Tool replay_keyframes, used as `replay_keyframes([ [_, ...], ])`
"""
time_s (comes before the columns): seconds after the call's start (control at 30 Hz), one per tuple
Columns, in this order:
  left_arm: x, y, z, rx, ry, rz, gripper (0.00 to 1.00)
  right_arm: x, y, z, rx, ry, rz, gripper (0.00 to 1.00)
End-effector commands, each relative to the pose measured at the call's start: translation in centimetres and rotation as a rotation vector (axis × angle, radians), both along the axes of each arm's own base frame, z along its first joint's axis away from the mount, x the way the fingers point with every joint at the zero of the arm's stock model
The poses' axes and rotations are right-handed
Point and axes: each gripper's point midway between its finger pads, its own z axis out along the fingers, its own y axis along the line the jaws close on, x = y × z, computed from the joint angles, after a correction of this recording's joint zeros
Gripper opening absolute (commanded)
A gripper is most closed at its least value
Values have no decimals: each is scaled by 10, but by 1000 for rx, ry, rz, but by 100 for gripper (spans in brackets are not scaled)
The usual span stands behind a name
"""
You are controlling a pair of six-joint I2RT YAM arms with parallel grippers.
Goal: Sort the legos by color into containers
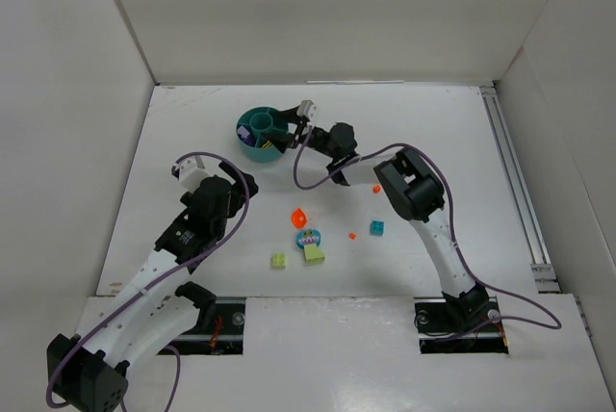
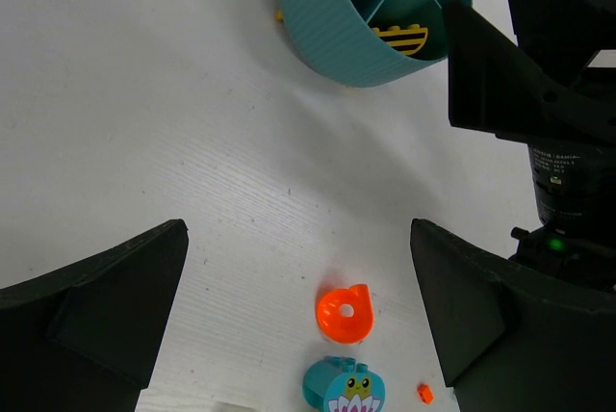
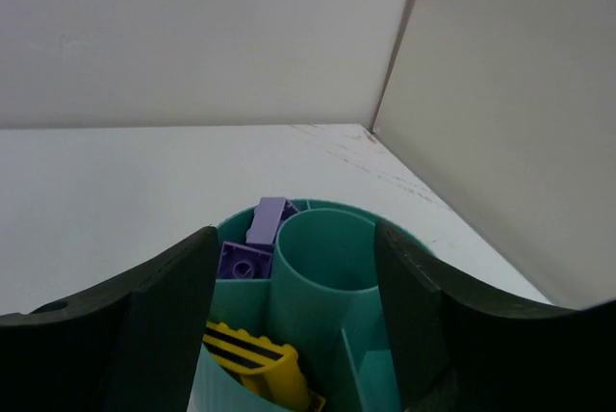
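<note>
A white table [image 1: 192, 239] holds a round teal bowl [image 1: 252, 152] toward its far edge, a little left of the middle. The bowl has a central cup [image 3: 322, 268] ringed by wedge sections. The right gripper [image 3: 294, 239] hangs directly over the bowl with its dark fingers [image 3: 164, 316] parted above the rim. Nothing is visible between them, so it reads as open and empty. Just below and ahead of those fingers, two purple bricks [image 3: 245, 260] lie in one wedge. A yellow brick with black stripes [image 3: 252, 349] lies in the neighbouring wedge, nearest the camera. The left gripper [image 2: 298, 239] is spread wide and holds nothing, hovering above bare table between the bowl and the loose legos. Those loose legos lie toward the middle of the near edge: an orange ring-shaped piece [image 2: 343, 313], a teal piece with a printed face [image 2: 345, 385], two lime green blocks [image 1: 315, 254], a small teal brick [image 1: 378, 227] and some orange bits [image 1: 352, 235]. The main risk appears to be the right fingers being over the bowl's rim. Dipping while moving sideways could catch the rim and tip or drag the light bowl, spilling the sorted pieces. The two arms also work close together near the bowl, so they could bump.
</note>
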Motion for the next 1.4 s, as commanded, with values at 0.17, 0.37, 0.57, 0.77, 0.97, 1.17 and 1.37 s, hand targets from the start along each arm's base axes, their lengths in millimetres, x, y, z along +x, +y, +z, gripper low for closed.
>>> replay_keyframes([
  [0.17,5,-8,27,-45,-52,-27,100,-23,-9,57,15,-45,6,92],
  [0.37,0,-23,24,-32,-23,-136,100,-25,-43,60,-119,15,-116,100],
  [0.57,-12,-46,10,-53,63,-277,100,-33,-104,59,-339,95,-314,100],
  [0.77,-36,-55,-29,-41,218,-337,100,-55,-210,27,-595,354,-685,100],
  [0.97,-68,-67,-78,-35,345,-390,92,-97,-302,-8,-864,560,-991,100],
  [1.17,-95,-74,-103,6,409,-399,85,-119,-320,-26,-912,570,-983,100],
  [1.37,-114,-90,-122,75,473,-442,77,-122,-322,-29,-876,559,-937,100],
])
